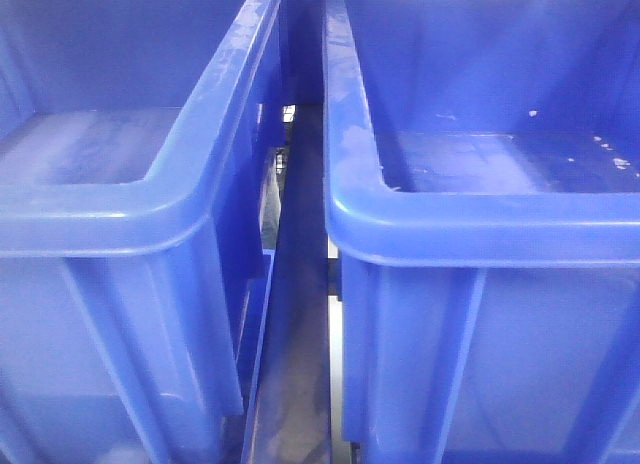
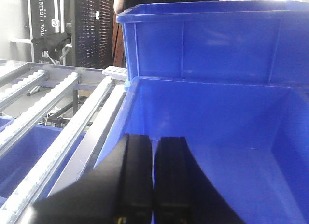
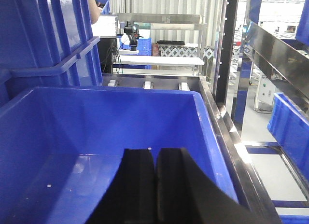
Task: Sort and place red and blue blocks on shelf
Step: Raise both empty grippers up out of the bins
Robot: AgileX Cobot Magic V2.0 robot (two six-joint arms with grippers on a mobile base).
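No red or blue block showed in any view, so which way a block lay from either gripper, and how its long axis ran, could not be told; that was the relation the next move hung on, and it stayed open. The left gripper (image 2: 153, 178) was clenched, its black fingers (image 2: 136, 171) pressed together with nothing between them; below and ahead of it lay the bare floor of the left bin (image 2: 212, 96), with a second bin (image 2: 203, 40) standing further ahead. The right gripper (image 3: 155, 185) was likewise clenched on nothing, poised over the right bin (image 3: 111, 96), whose floor ahead of it held only pale specks. Neither arm could be judged nearer; probably the blocks waited somewhere outside these bins, though that is a guess.
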